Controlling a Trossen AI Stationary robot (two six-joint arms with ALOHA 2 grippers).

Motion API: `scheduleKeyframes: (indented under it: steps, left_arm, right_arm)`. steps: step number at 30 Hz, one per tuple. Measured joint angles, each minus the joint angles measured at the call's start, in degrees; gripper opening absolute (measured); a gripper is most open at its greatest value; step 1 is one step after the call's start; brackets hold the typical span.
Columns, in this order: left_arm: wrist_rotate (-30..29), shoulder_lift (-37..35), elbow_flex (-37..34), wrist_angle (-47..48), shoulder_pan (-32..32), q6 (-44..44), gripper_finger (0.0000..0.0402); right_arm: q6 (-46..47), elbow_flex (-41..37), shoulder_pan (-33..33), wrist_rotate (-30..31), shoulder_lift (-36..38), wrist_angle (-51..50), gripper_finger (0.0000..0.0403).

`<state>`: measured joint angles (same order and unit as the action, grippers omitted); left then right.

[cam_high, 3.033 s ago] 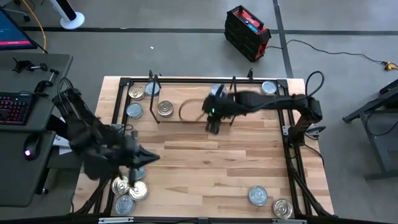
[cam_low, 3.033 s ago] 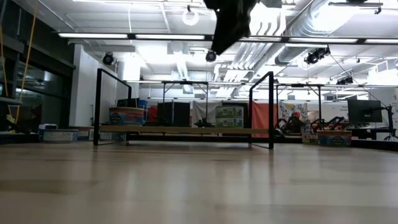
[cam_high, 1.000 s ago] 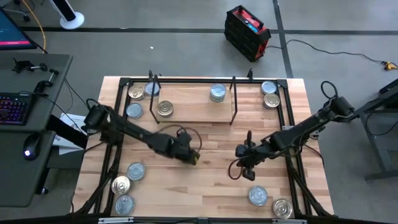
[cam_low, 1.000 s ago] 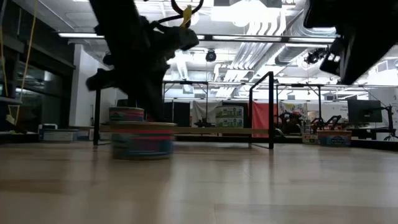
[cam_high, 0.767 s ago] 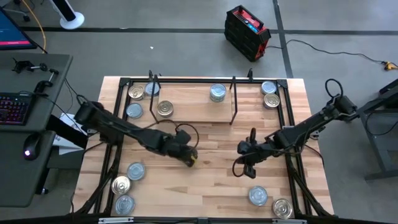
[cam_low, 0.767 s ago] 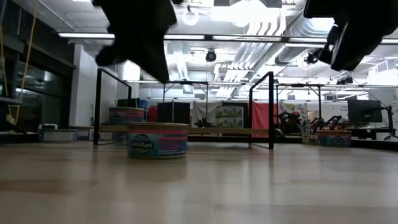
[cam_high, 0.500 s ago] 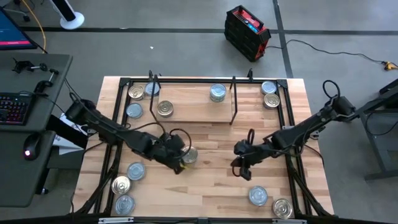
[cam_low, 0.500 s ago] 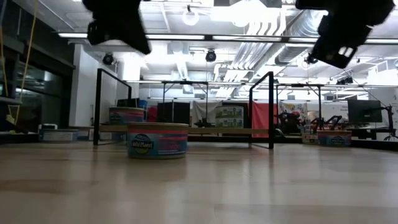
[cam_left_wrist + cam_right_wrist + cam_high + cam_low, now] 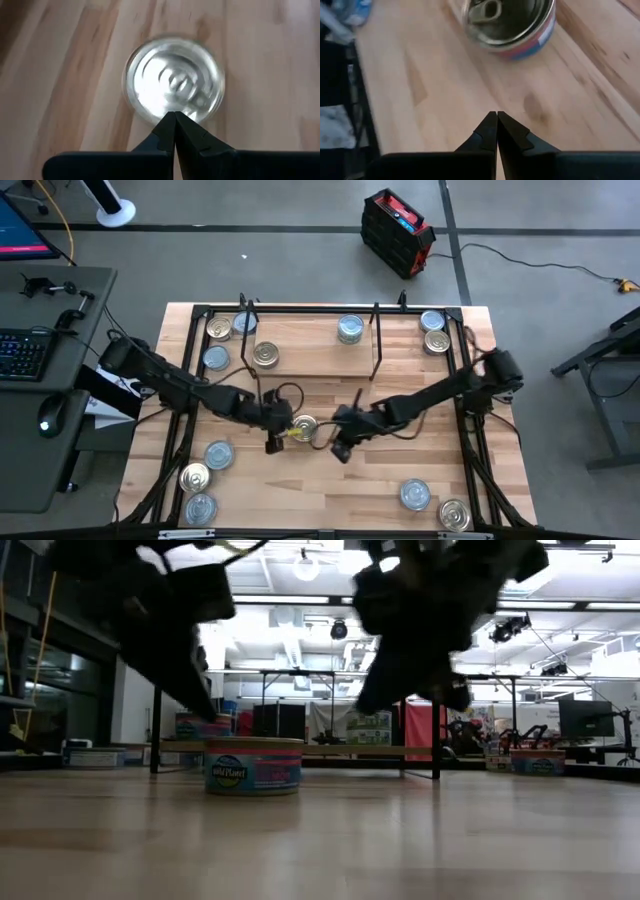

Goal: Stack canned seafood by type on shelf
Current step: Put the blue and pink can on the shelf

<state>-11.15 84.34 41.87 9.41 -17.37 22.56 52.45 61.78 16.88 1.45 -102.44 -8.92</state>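
Beyond my jaws, past the far edge of the large black-framed light-wood worktop (image 9: 330,480), a black-and-red boxy case (image 9: 397,232) sits on the grey concrete floor (image 9: 250,240), with a dark cable (image 9: 520,258) trailing off it. Out to my left side stands a grey desk (image 9: 40,380) carrying a black keyboard with coloured backlit keys (image 9: 22,352) and a dark mouse (image 9: 48,419). A white round fan base (image 9: 115,213) rests on the floor, well apart from both my jaws.
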Motion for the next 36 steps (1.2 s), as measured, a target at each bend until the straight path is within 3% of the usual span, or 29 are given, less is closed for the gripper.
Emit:
scheduleKeyframes:
  steps: [3,10,16,25,36]
  left_arm:
    - [3.4,-2.9,-3.8,-1.8,1.3,-3.6,0.0000]
    - [3.8,-6.4,-10.2,-10.0,1.3,-6.4,0.0000]
    - [3.5,-5.5,-11.8,-18.4,1.3,-6.1,0.0000]
    - [2.5,-0.2,-11.8,-21.6,1.3,-5.3,0.0000]
    - [-0.2,1.5,-11.7,-21.7,1.0,-1.7,0.0000]
  right_arm:
    - [0.2,5.5,-1.4,0.4,-4.6,-4.4,0.0000]
    - [-0.4,12.1,-4.2,3.1,-11.1,-10.4,0.0000]
    - [-2.4,12.1,-5.1,4.6,-11.0,-12.7,0.0000]
    - [-6.5,12.0,-5.4,4.9,-11.3,-11.1,0.0000]
    - [-10.9,12.0,-5.3,6.8,-11.6,-10.3,0.0000]
